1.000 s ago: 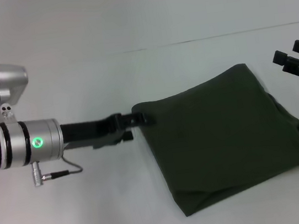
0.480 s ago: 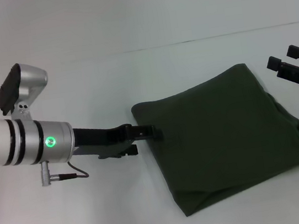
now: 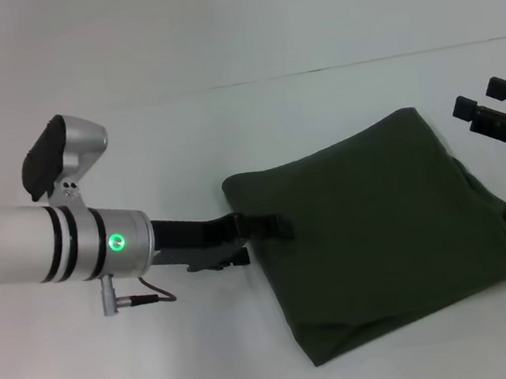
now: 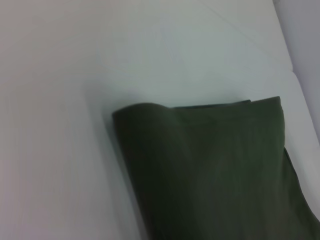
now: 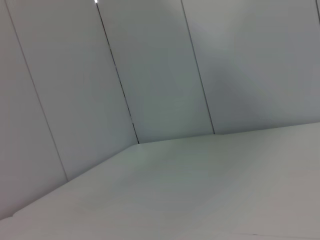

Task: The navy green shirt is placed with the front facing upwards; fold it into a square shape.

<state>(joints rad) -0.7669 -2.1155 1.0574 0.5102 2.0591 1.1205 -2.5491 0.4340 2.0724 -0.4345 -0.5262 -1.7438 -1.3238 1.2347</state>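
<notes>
Green folded shirt (image 3: 386, 232) on table (image 3: 224, 118), left gripper (image 3: 272, 227) touching edge

The head view looks forward and down from above onto the white counter (image 3: 258, 358), taking in the left arm (image 3: 54, 250) on the left, the folded navy green shirt (image 3: 381, 228) at centre right and the right gripper (image 3: 497, 117) at the right edge. The left wrist view looks down at close range along the counter onto the same shirt (image 4: 215, 170), so these two views share its left corner and the counter around it. The right wrist view faces away from the shirt, low across bare counter (image 5: 200, 190) toward the panelled wall (image 5: 150, 65) behind.
</notes>
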